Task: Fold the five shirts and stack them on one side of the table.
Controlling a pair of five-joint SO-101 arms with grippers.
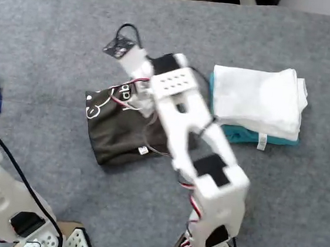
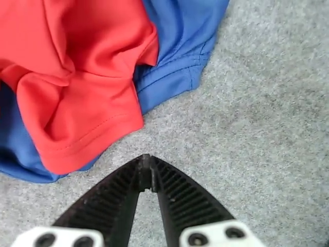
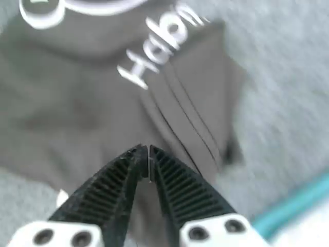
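A: Where's the dark shirt (image 1: 123, 132)?
B: Centre of the scene. We see it folded, with its long axis roughly left-right and a bit skewed.
A: And the right gripper (image 3: 148, 154)?
B: Straight above that shirt. Its tips are pressed together and nothing is clearly pinched. We can't tell if they touch the cloth.
A: Where's the stack?
B: The white shirt (image 1: 256, 100) sits on the teal shirt (image 1: 240, 134), just right of the dark shirt.
A: So which arm is nearer?
B: The right one, we judge. It's already over the shirt and the stack lies to its right, so the move is a short carry rightward along the shirt's long axis.
A: What about the left gripper (image 2: 146, 170)?
B: It's at the near left, also pressed together and empty. The red shirt (image 2: 77, 77) lies crumpled on the blue shirt (image 2: 175, 51) just beyond it. We put it well apart from the dark shirt.
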